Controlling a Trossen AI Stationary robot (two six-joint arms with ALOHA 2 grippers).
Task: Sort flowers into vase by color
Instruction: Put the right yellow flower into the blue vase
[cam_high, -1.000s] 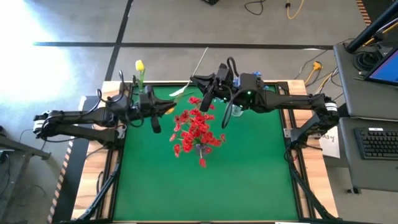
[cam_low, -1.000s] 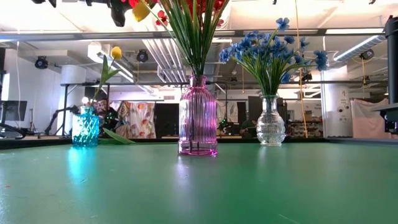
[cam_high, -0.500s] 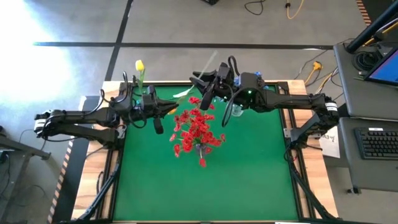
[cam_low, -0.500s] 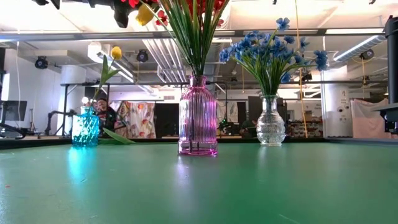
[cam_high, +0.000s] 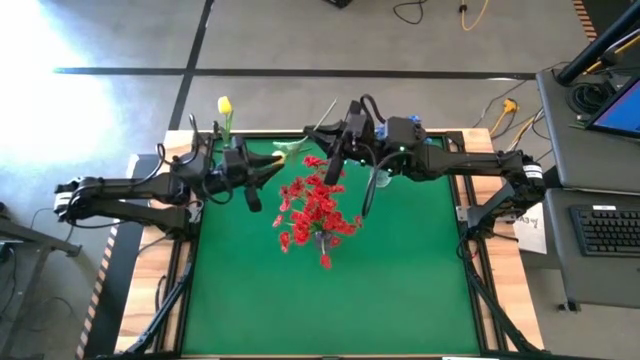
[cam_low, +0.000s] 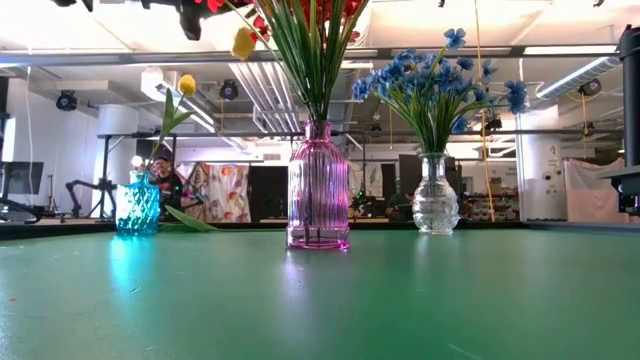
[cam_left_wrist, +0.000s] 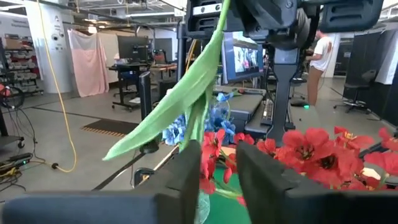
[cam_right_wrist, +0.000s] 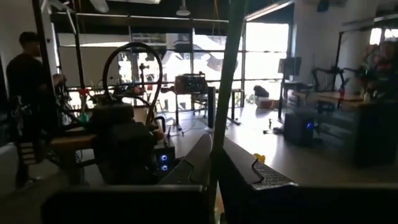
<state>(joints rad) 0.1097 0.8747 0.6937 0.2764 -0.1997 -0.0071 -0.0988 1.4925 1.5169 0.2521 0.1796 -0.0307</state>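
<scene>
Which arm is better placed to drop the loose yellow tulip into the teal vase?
Left, probably: the left gripper is near the teal vase at the back-left, the yellow tulip beside it; the right gripper is beyond the red flowers.

table (cam_high: 400, 270): green | middle vase (cam_low: 318, 190): pink with stripes, red flowers (cam_high: 315, 212) | left vase (cam_low: 137, 207): teal with diamond bumps, yellow bud (cam_low: 187, 85) | right vase (cam_low: 436, 198): clear glass, blue flowers (cam_low: 430, 78)

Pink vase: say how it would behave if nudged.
Probably top-heavy: the vase is tall and narrow, with red flowers spreading well past it. A push high up may tip it. Looks like ribbed glass, so possibly fragile.
</scene>
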